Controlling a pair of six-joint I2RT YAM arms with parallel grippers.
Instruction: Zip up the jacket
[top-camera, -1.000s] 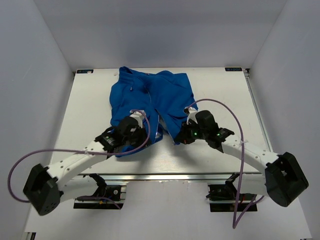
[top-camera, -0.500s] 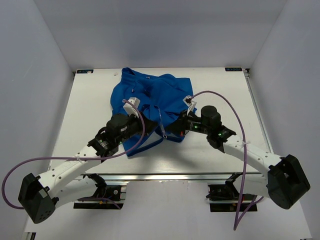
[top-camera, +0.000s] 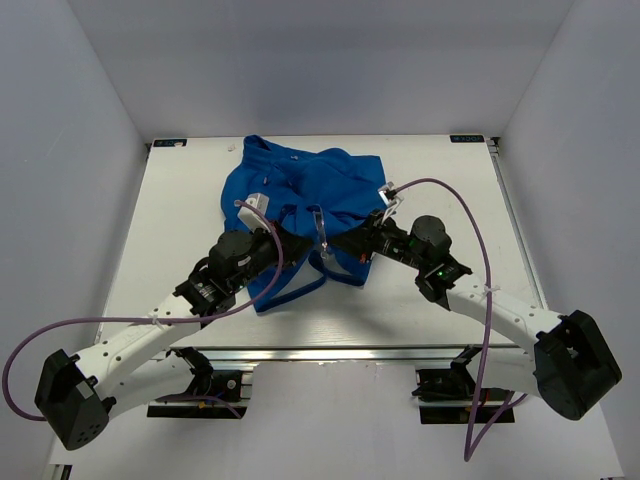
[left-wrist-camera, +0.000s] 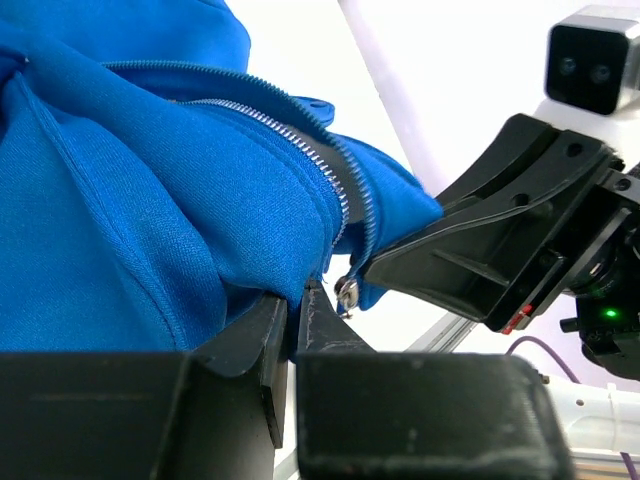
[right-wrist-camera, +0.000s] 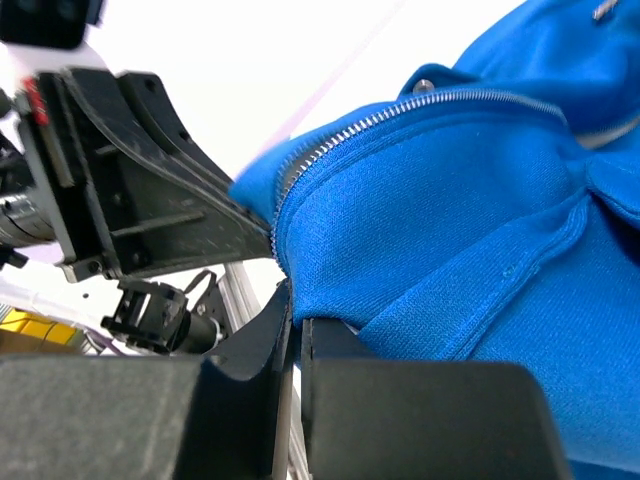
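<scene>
Counter (top-camera: 170, 220) is plain white, and the jacket (top-camera: 310, 185) sits on its far-middle part, bunched up, with the near hem lifted off the surface between the two arms. Left fingers (left-wrist-camera: 255, 335) are almost together and look pinched on the blue fabric right at the bottom of the front opening. Right fingers (right-wrist-camera: 262, 335) are fully closed, nipping the hem edge from the other side, so both ends of the jacket bottom are held and nearly meeting. The zipper (left-wrist-camera: 300, 140) runs up from there with its two rows of teeth converging low down, and the little silvery pull (left-wrist-camera: 347, 292) dangles just beside the left fingers, not in them. My read is the zip hasn't been run up yet. To do this bit well I'd keep one side clamped on the hem under the slider so the teeth stay straight and taut, then let the other side regrip the pull itself and draw it toward the collar in line with the teeth, not sideways, or the soft fabric will bunch and jam. As for writing: no brand visible on the jacket, and the small dark tags (top-camera: 466, 138) at the counter's far corners are too tiny to read.
</scene>
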